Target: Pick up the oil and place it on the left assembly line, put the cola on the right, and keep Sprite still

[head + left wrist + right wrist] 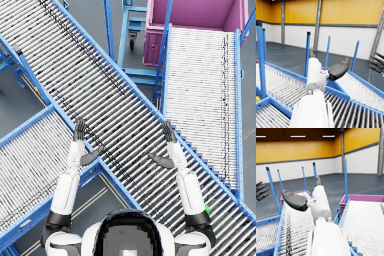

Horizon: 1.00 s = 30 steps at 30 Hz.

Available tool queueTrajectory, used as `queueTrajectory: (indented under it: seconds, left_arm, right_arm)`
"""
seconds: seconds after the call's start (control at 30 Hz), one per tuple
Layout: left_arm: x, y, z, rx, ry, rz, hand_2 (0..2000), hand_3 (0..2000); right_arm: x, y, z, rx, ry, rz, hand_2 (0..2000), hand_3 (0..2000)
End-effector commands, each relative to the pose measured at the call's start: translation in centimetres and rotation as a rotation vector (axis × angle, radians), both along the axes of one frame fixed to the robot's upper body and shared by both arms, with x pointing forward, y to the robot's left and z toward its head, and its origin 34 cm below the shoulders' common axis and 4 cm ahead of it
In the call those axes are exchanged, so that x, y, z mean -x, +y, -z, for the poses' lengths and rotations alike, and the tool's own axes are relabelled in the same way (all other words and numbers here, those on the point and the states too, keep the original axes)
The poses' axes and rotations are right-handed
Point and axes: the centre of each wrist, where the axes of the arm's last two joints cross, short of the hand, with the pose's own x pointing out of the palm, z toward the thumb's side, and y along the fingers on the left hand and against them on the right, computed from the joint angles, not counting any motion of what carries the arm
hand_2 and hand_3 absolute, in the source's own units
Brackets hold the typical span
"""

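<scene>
Above the long diagonal grey roller conveyor with blue side rails [115,100], both arms are raised and neither holds anything. The left hand [81,145] is released, its fingers stretched forward and its thumb turned inward. The right hand [170,147] mirrors it, well apart on the other side. The wrist views agree: the left hand [338,70] and the right hand [294,200] each hang free over the rollers, touching nothing.

Only a bright green bit of an item shows beside the right forearm, and no oil, cola or Sprite can be made out for sure, so where they are cannot be told. By that, the task looks to be at its very start, with the robot waiting for, or looking for, the first bottle. The next move calls for finding the oil and bringing a hand around its body while it stands upright. It would then go to the shorter blue-framed roller line on the left [30,160]. The cola belongs on the matching roller line on the right [200,90], and the Sprite should not be knocked.

One container is plain: a magenta plastic bin [200,20] at the far end of the right line. No bottle shows in the part of its inside that is in view.
</scene>
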Motion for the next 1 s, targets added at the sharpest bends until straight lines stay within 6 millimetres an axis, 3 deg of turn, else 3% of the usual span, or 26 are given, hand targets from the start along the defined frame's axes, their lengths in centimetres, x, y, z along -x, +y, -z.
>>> queueTrajectory:
  seconds: [0.03, 0.53, 0.7, 0.9, 1.0]
  left_arm:
    - [0.0, 0.0, 0.0, 0.0, 0.0, 0.0, 0, 0]
    - [-0.2, -0.4, 0.0, 0.002, 0.001, 0.011, 0, 0]
    - [0.0, 0.5, -4.2, 0.062, -0.259, 0.027, 0, 0]
    - [-0.5, 2.2, -7.7, 0.114, -0.405, -0.035, 0, 0]
    - [-0.4, 3.2, -8.9, 0.018, -0.477, -0.144, 0, 0]
  right_arm:
    - [0.0, 0.0, 0.0, 0.0, 0.0, 0.0, 0, 0]
    - [-0.3, 0.3, 0.2, 0.0, 0.009, -0.009, 0, 0]
    - [-0.6, 0.2, -3.1, -0.129, -0.164, 0.092, 0, 0]
    - [-0.3, -1.0, -6.5, -0.207, -0.306, 0.154, 0, 0]
    - [-0.3, -2.1, -7.3, -0.12, -0.377, 0.264, 0, 0]
